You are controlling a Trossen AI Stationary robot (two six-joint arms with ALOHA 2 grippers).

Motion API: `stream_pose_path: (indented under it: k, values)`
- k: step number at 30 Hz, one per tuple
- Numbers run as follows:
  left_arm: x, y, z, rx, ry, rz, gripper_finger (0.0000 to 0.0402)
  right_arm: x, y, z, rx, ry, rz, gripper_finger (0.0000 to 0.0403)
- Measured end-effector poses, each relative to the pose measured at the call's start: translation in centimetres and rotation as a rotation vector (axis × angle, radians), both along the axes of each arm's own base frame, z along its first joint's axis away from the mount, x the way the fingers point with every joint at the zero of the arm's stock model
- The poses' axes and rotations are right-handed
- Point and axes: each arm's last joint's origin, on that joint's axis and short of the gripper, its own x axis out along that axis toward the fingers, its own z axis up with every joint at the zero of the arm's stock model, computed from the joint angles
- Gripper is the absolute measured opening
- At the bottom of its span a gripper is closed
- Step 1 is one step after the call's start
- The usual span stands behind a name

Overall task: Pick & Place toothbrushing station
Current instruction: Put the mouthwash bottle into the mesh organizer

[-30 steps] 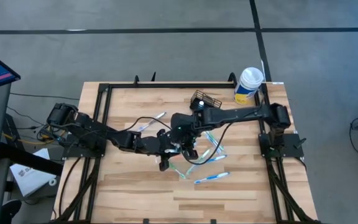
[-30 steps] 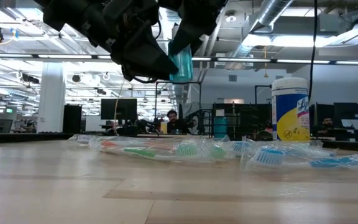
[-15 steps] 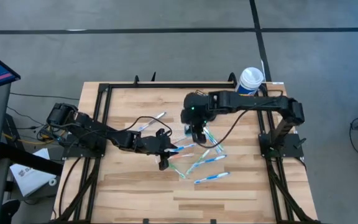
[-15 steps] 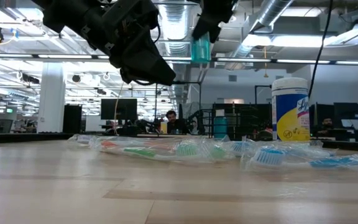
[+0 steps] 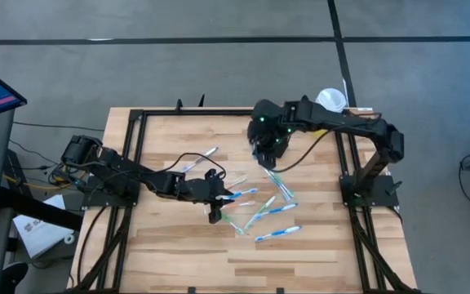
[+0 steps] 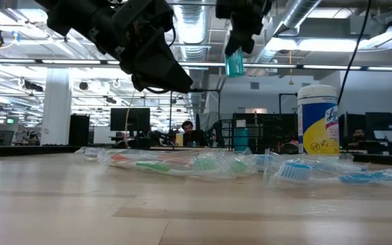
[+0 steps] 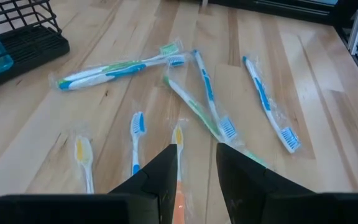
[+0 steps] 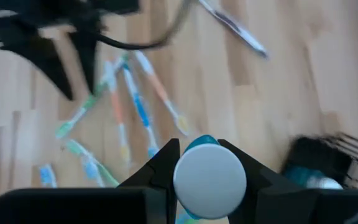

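In the high view the right arm covers the black mesh caddy (image 8: 319, 163) near the table's twelve o'clock edge; the wrist views show only cut-off corners of it, with something teal inside, too cropped to name. The right gripper (image 8: 209, 163) hangs above the table beside it, jaws pinching a teal, white-capped item (image 6: 235, 62), possibly a tube. The left gripper (image 7: 194, 163), jaws slightly spread, hovers over wrapped toothbrushes (image 5: 261, 214) at centre; the canister (image 6: 317, 120) stands toward one o'clock.

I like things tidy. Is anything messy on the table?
Yes. Wrapped toothbrushes lie scattered and criss-crossed on the wooden table instead of standing in the black wire caddy. The right gripper holds a teal, white-capped item in the air.
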Motion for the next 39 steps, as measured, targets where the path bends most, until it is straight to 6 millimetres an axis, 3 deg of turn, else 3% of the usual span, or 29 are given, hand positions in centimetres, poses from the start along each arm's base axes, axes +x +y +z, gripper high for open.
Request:
stream_pose_path:
  k: [10,19,27,39]
  values:
    - [0.0,0.0,0.0,0.0,0.001,0.0,0.0104,-1.5,-3.9,-0.6,0.005,0.033,-0.113,0.0078]
    - [0.0,0.0,0.0,-0.003,-0.001,-0.003,0.0104,-4.9,-6.8,-3.1,0.003,-0.02,-0.253,0.0078]
    - [0.0,0.0,0.1,-0.004,-0.009,-0.002,0.0104,-7.0,-8.3,-4.8,-0.006,-0.063,-0.338,0.0078]
    - [0.1,0.0,0.2,-0.004,-0.016,0.002,0.0104,-7.9,-9.4,-7.7,-0.004,-0.063,-0.388,0.0078]
